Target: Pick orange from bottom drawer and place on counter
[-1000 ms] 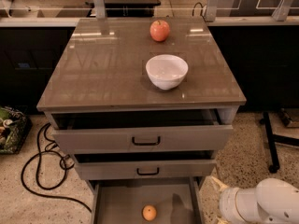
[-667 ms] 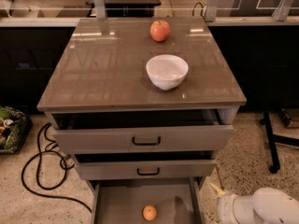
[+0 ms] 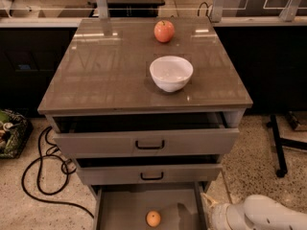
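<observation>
The orange (image 3: 153, 218) lies on the flat grey floor of the open bottom drawer (image 3: 124, 210), near its middle and toward the front. The counter (image 3: 105, 75) is the glossy brown-grey top of the cabinet. My white arm (image 3: 261, 215) comes in at the lower right corner. My gripper (image 3: 211, 207) is at the arm's left end, just outside the drawer's right wall, to the right of the orange and apart from it.
A white bowl (image 3: 171, 73) stands at the counter's centre right and a reddish apple (image 3: 164, 31) near its back edge. The two upper drawers (image 3: 148, 143) are slightly pulled out. Black cables (image 3: 43, 171) lie on the floor at the left, and a black stand leg (image 3: 277, 147) is at the right.
My arm has sunk a little lower at the bottom right corner. The orange, bowl, apple and drawers have not moved.
</observation>
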`<state>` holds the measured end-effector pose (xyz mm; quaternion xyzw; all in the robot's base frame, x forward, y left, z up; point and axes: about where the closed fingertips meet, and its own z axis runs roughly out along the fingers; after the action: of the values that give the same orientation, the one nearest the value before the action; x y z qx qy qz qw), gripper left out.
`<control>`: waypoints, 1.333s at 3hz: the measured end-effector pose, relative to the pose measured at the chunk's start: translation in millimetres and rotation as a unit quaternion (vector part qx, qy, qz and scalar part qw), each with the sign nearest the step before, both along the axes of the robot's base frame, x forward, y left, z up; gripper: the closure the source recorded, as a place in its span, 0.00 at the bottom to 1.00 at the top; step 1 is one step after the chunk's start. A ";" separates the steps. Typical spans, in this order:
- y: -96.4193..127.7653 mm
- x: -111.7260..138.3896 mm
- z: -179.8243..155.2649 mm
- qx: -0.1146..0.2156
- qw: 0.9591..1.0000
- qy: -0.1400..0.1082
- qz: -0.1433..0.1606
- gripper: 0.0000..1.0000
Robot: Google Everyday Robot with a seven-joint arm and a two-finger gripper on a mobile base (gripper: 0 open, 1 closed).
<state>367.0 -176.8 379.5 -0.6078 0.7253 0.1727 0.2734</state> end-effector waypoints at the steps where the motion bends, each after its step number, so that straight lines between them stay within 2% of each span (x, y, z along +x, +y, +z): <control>1: 15.1 23.0 -19.5 0.011 1.000 -0.009 0.014 0.00; 3: 52.0 58.6 -74.9 0.052 0.998 -0.014 0.039 0.00; 4: 61.1 61.2 -108.2 0.070 0.997 -0.004 0.042 0.00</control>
<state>428.3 -115.7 271.3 -0.6174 0.6842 0.2319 0.3113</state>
